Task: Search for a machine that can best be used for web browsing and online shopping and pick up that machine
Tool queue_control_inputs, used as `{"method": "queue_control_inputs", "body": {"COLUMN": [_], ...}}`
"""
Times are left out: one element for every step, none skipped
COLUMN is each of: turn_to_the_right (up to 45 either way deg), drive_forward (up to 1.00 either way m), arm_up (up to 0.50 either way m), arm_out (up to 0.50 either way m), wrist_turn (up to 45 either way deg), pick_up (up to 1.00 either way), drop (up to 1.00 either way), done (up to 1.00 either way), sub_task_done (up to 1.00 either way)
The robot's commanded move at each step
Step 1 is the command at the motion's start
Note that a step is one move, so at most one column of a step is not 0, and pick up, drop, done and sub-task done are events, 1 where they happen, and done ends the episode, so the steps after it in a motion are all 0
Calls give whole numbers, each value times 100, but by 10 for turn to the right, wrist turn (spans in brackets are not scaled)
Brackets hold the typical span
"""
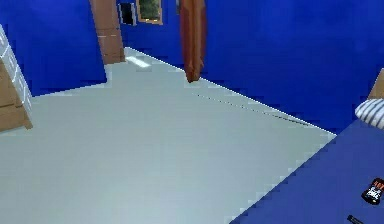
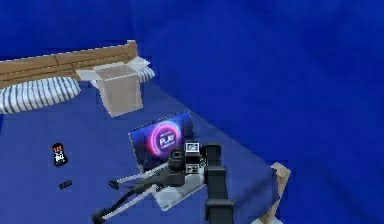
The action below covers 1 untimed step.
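Claw (image 2: 108, 198) over the bed (image 2: 35, 140), at the open laptop (image 2: 160, 138), which stands lid-up on the bed's near corner, probably left ready for use. Its fingers are set open, and it holds nothing. Mind the bed's close edge; bare floor (image 1: 150, 130) beside the bed leaves you room to retreat.

An open laptop (image 2: 160, 140) sits on the blue bed (image 2: 40, 130), its upright screen showing a purple ring.

Dim, flat light thru both views; floor (image 1: 150, 130) palest, blue walls (image 1: 280, 50) dark, laptop screen (image 2: 160, 140) glows.
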Motion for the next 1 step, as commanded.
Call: {"method": "queue_control_inputs", "body": {"turn_to_the_right": [0], "drive_forward": [0], "arm_up": [0], "arm_out": [0], "wrist_turn": [450], "pick_up": [0], "drop": [0], "done": [0], "sub_task_done": [0]}}
